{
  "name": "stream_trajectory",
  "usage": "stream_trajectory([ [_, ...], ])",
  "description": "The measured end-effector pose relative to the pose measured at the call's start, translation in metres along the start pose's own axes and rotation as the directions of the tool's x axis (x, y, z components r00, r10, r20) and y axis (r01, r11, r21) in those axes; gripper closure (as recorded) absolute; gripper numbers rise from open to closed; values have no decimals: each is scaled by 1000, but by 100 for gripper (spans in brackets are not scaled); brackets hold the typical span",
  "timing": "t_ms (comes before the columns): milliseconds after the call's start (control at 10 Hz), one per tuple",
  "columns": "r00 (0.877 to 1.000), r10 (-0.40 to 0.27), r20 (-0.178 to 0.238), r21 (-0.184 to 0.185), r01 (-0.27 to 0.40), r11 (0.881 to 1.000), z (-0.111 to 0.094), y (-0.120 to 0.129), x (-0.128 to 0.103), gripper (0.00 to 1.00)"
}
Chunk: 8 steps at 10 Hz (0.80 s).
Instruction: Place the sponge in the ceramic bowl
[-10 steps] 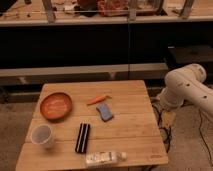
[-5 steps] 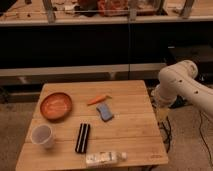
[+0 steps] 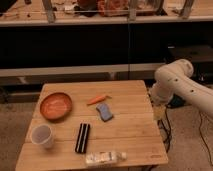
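Off the table's (image 3: 135, 135) right edge, below the bend of the white arm (image 3: 172, 80), the gripper (image 3: 159, 111) hangs with its jaws spread wide and nothing between them. The sponge (image 3: 104, 111) lies flat on the wood well apart from the gripper, toward the table's middle and turned at a slant to the edges. The bowl (image 3: 55, 105) sits farther off again, beyond the sponge from the gripper, and looks empty, so the sponge is not where the task wants it. The carrot (image 3: 97, 99) lies just beside the sponge's far corner. If the fingers come down off-centre or square to the table rather than to the slanted pad, one of them could catch the carrot and drag it along or knock the sponge askew. The sponge is thin and soft, so a descent that stops high would probably close on air. One that goes too low would jam the fingertips into the wood. On the way to the bowl, a weak pinch on such a limp pad could let it sag and slip out. The bowl is shallow, so a release near the rim may leave the sponge half over the edge. The block (image 3: 82, 137) and cup (image 3: 42, 135) stand nearer the camera than that path and seem less at risk.
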Motion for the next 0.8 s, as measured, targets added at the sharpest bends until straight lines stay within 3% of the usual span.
stream_trajectory([
  [800, 999, -39, 1, 26, 39, 999, 8, -19, -16, 20],
])
